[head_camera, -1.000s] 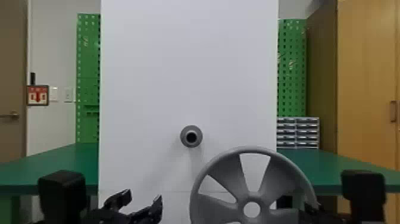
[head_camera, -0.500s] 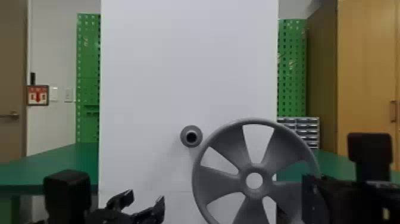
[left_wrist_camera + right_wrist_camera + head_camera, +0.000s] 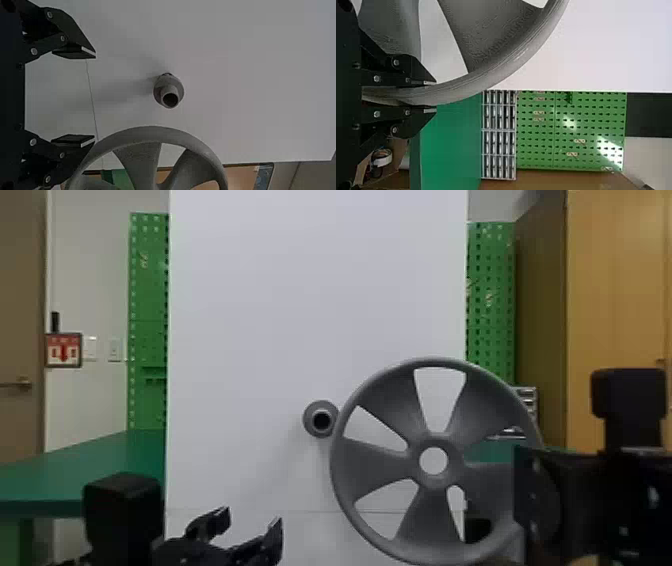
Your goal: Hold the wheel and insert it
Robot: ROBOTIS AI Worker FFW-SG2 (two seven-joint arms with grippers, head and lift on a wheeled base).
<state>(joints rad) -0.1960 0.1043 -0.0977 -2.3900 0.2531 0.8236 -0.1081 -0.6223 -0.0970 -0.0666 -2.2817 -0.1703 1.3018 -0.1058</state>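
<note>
My right gripper (image 3: pixel 525 510) is at the right of the head view, at the grey wheel's rim. The five-spoked wheel (image 3: pixel 380 465) hangs face-on, right of and lower than the grey hollow peg (image 3: pixel 314 432) on the white panel. In the right wrist view my right gripper (image 3: pixel 433 95) is shut on the wheel rim (image 3: pixel 502 73). My left gripper (image 3: pixel 250 530) is low in the head view, left of the wheel, its fingers apart and holding nothing. The left wrist view shows that gripper (image 3: pixel 91 97) open, with the peg (image 3: pixel 168 91) beyond it and the wheel (image 3: pixel 142 136) beside it.
The white panel (image 3: pixel 280 290) stands upright behind peg and wheel. Green tabletops extend to both sides, the left one (image 3: pixel 100 460) behind my left arm. Farther back are green pegboards (image 3: pixel 490 290), a drawer rack (image 3: pixel 498 134) and a wooden cabinet (image 3: pixel 615 290).
The wheel has risen with my right gripper holding it, its hub coming up from the bottom of the head view. My left gripper has shifted only slightly.
</note>
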